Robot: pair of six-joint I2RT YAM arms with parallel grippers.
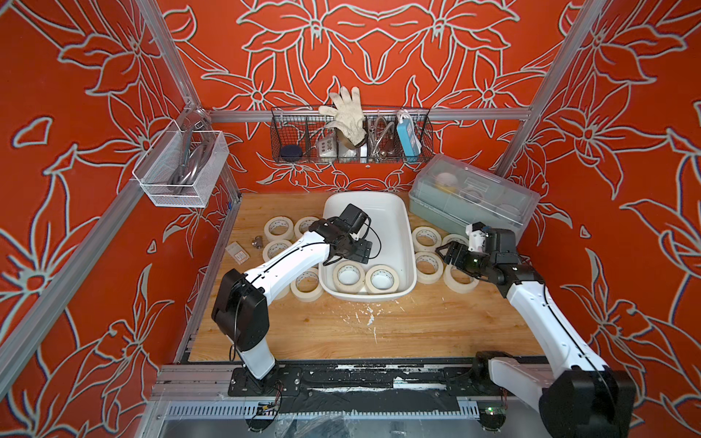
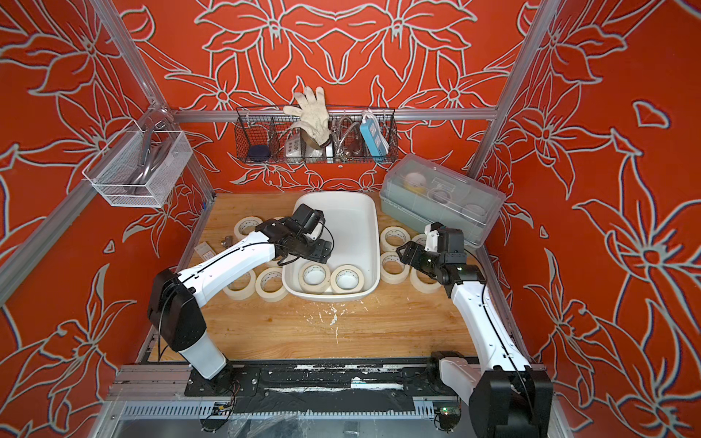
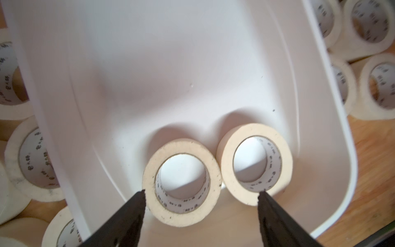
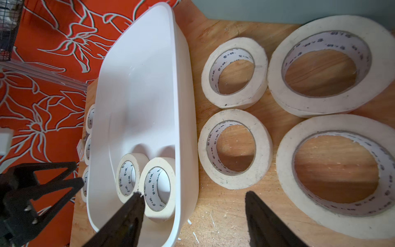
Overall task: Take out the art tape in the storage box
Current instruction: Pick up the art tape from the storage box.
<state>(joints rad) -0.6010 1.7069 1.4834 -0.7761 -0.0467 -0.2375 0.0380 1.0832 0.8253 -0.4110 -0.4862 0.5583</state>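
The storage box (image 1: 383,212) (image 2: 356,223) is a shallow white tub at mid-table. Two art tape rolls lie flat side by side at its near end (image 1: 349,277) (image 1: 381,280) (image 3: 181,185) (image 3: 254,164) (image 4: 157,188). My left gripper (image 1: 330,261) (image 3: 201,192) hovers open over the left one, with one fingertip just outside that roll and the other above the neighbouring roll's rim. It holds nothing. My right gripper (image 1: 441,251) (image 4: 193,193) stands open and empty just right of the box wall (image 4: 183,107), above the table. Several more rolls lie on the wood on both sides of the box (image 1: 278,227) (image 1: 428,267).
A grey-green box with a translucent lid (image 1: 474,197) stands at the back right. A black wire basket (image 1: 351,140) and a white mesh basket (image 1: 182,170) hang on the walls. A small metal fitting (image 1: 259,241) and a card (image 1: 237,252) lie at the far left.
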